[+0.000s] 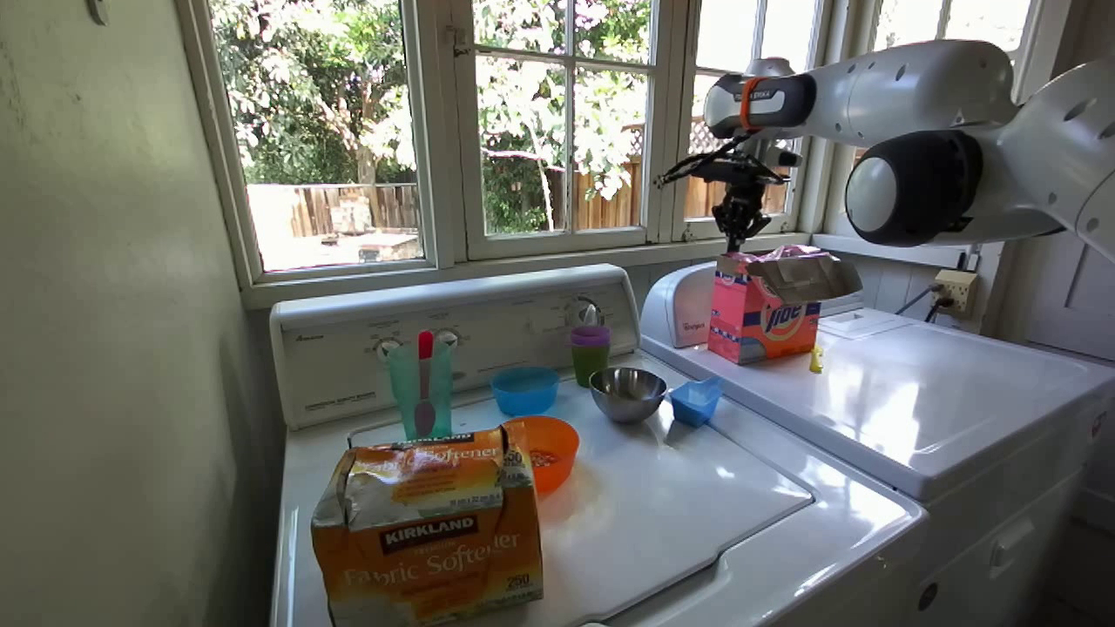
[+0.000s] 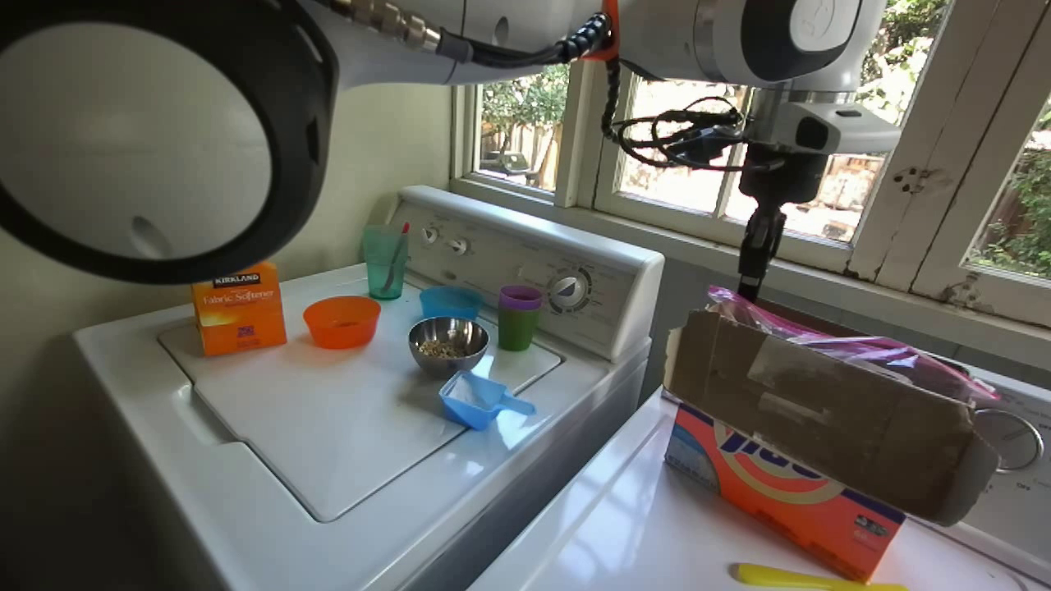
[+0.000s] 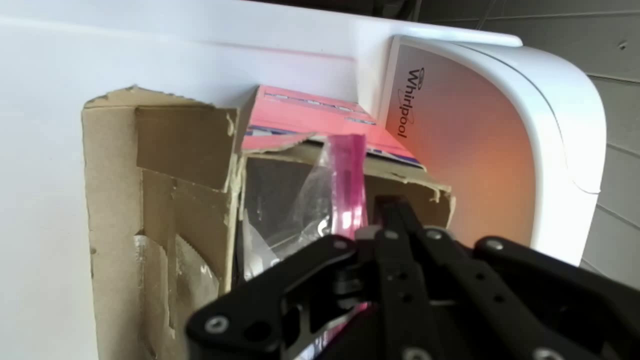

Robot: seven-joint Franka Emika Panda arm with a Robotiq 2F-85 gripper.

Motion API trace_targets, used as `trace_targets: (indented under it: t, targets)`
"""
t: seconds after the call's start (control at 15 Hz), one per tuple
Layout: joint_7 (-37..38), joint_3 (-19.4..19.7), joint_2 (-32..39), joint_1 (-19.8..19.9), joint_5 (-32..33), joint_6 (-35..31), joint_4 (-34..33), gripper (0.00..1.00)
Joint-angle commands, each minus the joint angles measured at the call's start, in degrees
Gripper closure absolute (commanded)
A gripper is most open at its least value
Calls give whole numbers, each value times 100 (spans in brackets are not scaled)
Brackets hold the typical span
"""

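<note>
The orange Tide box (image 1: 732, 322), with "Tide" legible on its front, stands upright on a white machine (image 1: 906, 383); close behind the Tide box, the console (image 3: 470, 130) reads "Whirlpool". On the neighbouring machine (image 1: 662, 514), well apart from the Tide box, a carton (image 1: 435, 549) reads "Kirkland", "Fabric Softener" and "250"; nearer the Tide box sits a blue scoop (image 2: 470, 417). The gripper (image 1: 733, 246) points down at the Tide box's open top, narrow, jaws pressed together, just beside the pink-zipped plastic bag (image 3: 347, 185) inside; whether they touch it cannot be told. The Tide box's rim is ragged, and its brown flap (image 2: 813, 410) juts outward over the front. The white machine's glossy top runs forward from the Tide box to a rounded edge, past a yellow handle (image 2: 788, 577); a gap parts the two machines. The console limits the room behind the Tide box; beyond, paned windows (image 1: 571, 148) show trees (image 1: 322, 113) and a wooden fence (image 1: 605, 202).
</note>
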State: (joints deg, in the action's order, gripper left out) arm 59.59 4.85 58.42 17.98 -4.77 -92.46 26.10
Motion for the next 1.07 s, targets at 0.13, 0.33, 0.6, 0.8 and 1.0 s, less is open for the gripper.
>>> trace_targets:
  t: [0.13, 0.33, 0.6, 0.8, 1.0]
  targets:
    - [69, 89, 53, -69, 68, 300, -91, 100]
    - [101, 124, -186, -70, 86, 327, 92, 100]
    - [168, 261, -425, -130, 227, 710, 171, 100]
    - [167, 290, -504, -116, 288, 1314, 170, 100]
    - [10, 176, -365, -44, 157, 947, -27, 100]
